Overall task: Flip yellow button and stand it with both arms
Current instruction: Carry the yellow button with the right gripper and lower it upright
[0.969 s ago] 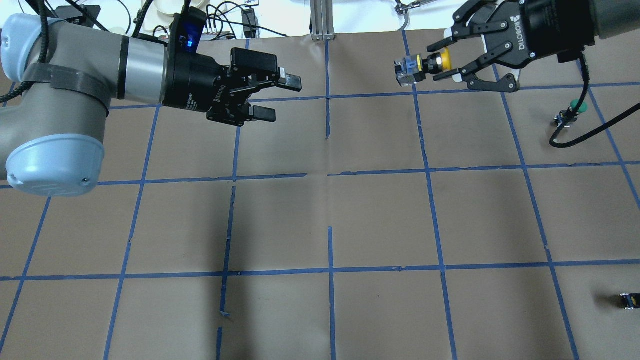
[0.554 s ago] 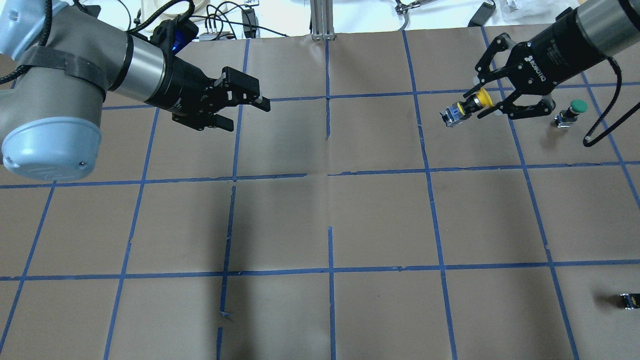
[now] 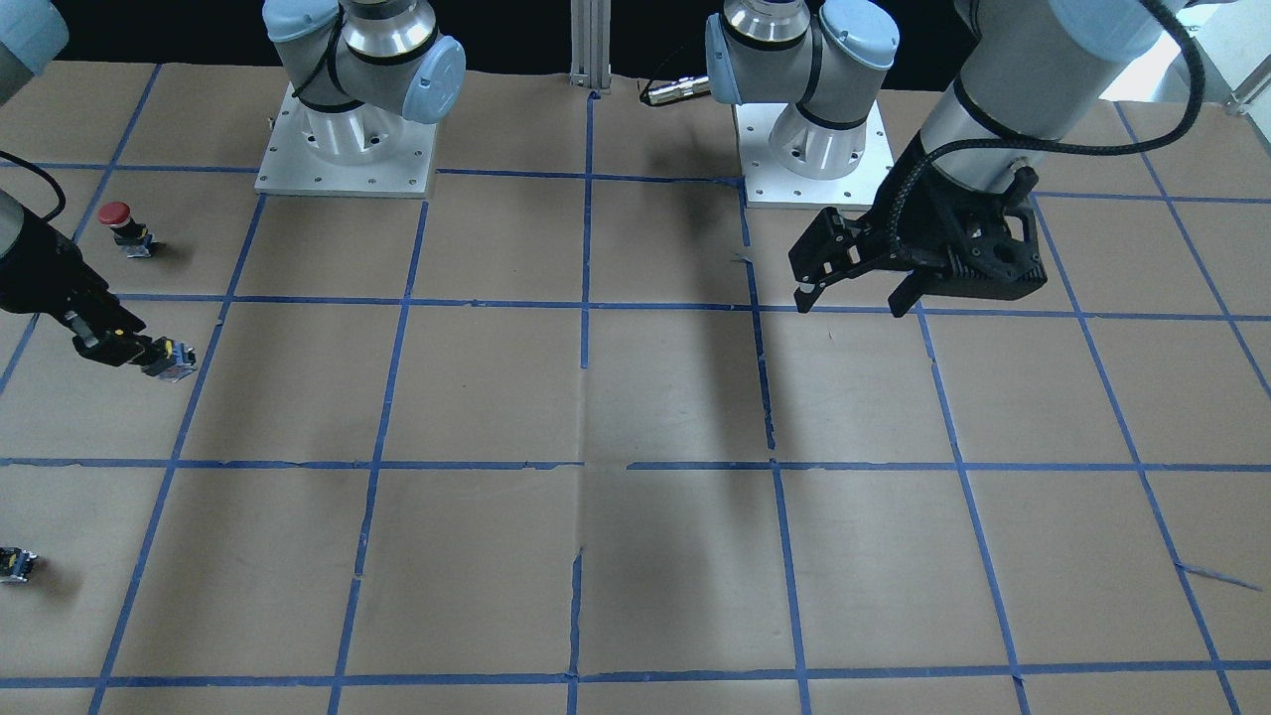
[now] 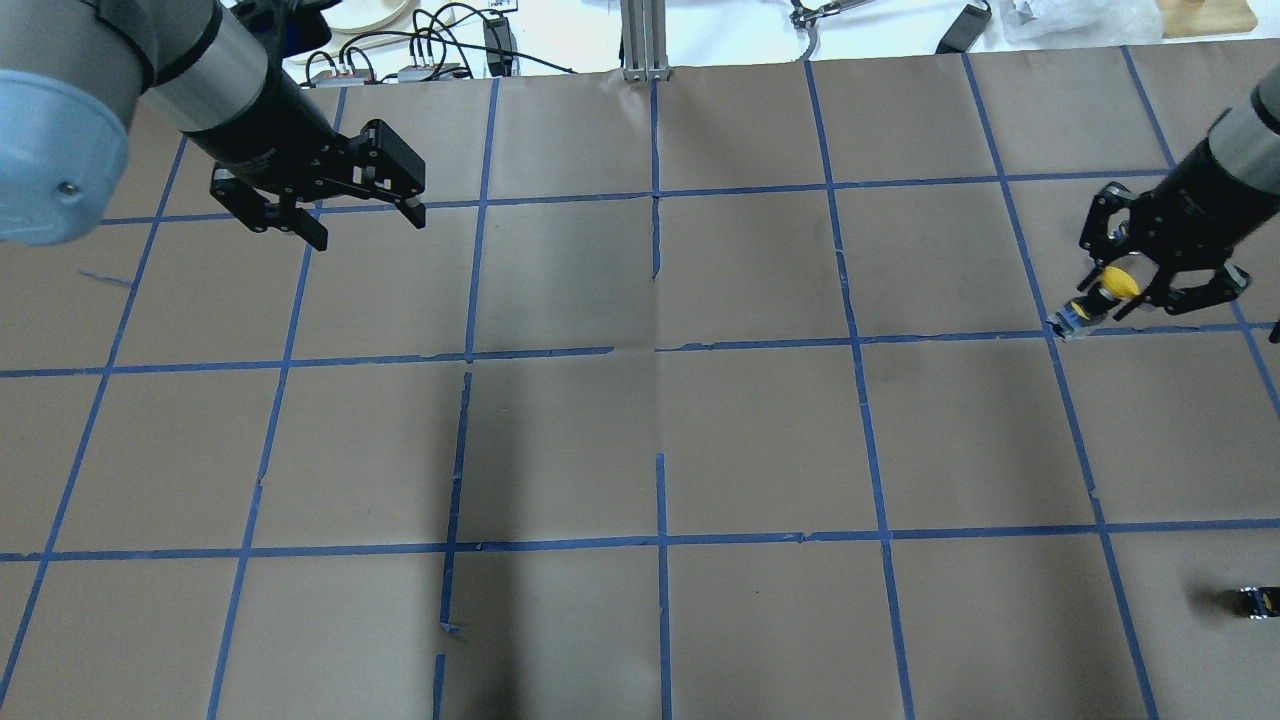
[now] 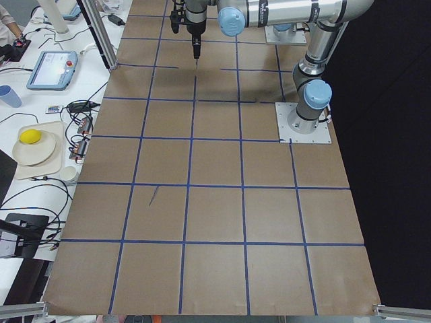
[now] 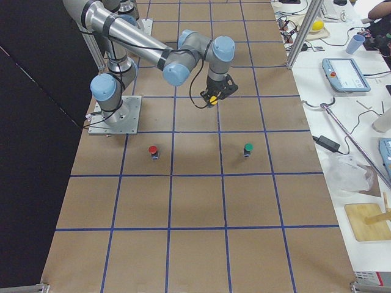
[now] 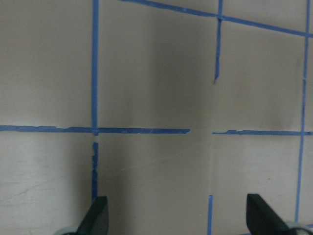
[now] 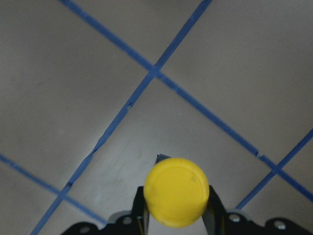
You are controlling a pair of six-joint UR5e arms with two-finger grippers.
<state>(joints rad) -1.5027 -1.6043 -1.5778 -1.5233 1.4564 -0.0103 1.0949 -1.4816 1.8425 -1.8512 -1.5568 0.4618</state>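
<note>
The yellow button (image 4: 1118, 283) is held in my right gripper (image 4: 1150, 275) at the table's right side. Its fingers are shut on the stem below the yellow cap. The grey-black base (image 4: 1074, 319) points down and away from the gripper, tilted, well above the table. In the right wrist view the cap (image 8: 176, 191) faces the camera between the two fingers. The front view shows the base (image 3: 171, 359) sticking out of the right gripper (image 3: 119, 343). My left gripper (image 4: 368, 228) is open and empty at the far left, also seen in the front view (image 3: 849, 303) and the left wrist view (image 7: 178, 220).
A red-capped button (image 3: 117, 216) stands upright close to my right gripper, on the robot's side. A green-capped button (image 6: 247, 148) stands to its right in the right side view. The red-capped button's dark base shows at the near right edge of the top view. Blue tape lines grid the brown table (image 4: 660, 430).
My right gripper has carried the yellow button rightward and down toward the table, turning its base downward. My left gripper has pulled back to the left and stayed open.
</note>
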